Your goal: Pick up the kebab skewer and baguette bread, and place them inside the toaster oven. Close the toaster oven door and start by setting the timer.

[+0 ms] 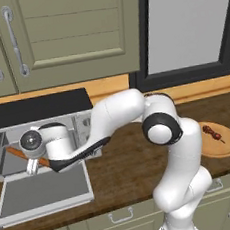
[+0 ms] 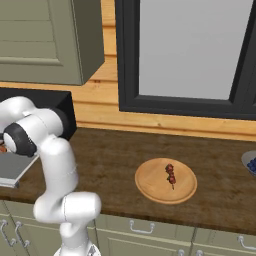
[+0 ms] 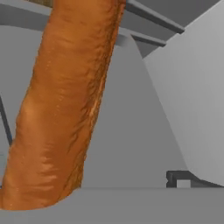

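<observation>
Dark wooden counter (image 1: 128, 171) carries the oven (image 1: 38, 132) at its left end with the door (image 1: 44, 192) folded down flat, and the hand reaches into the open cavity with the baguette (image 1: 18, 154) close before the camera. Whether the fingers hold the loaf or have let go, I cannot tell. For a good placing I would lay the baguette flat and deep, then pull back straight over the door; the skewer (image 2: 171, 176) waits on the plate (image 2: 150, 187) near the counter's front edge.

Baguette bread (image 3: 65, 109) across the toaster oven (image 1: 36, 111) mouth, door (image 1: 44, 192) down.
</observation>
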